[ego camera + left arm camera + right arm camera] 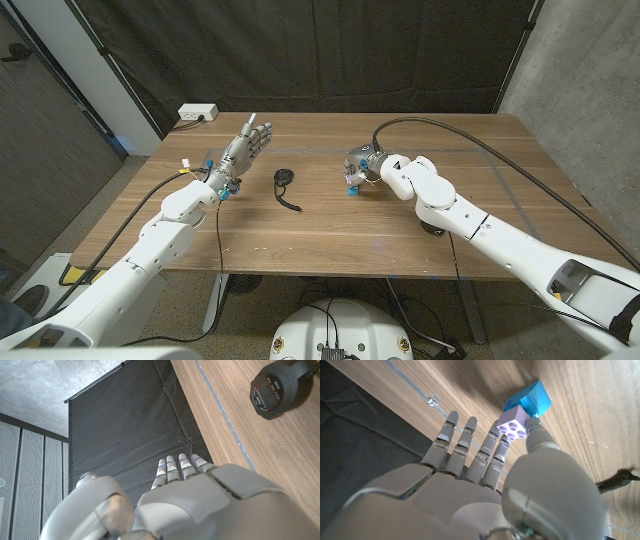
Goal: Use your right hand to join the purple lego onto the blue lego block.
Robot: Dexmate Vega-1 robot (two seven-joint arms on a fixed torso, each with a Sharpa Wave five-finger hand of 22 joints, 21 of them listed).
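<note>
Right wrist view: right hand [485, 485] pinches purple lego [513, 424] against blue lego block [530, 399]; pressing studs home likely follows.

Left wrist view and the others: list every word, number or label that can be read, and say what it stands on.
No text reads clearly in any view.
Black watch: markings on its round face, too small and blurred to read.
Purple lego and blue lego block: no lettering legible on them.
White power strip: no readable label.
</note>
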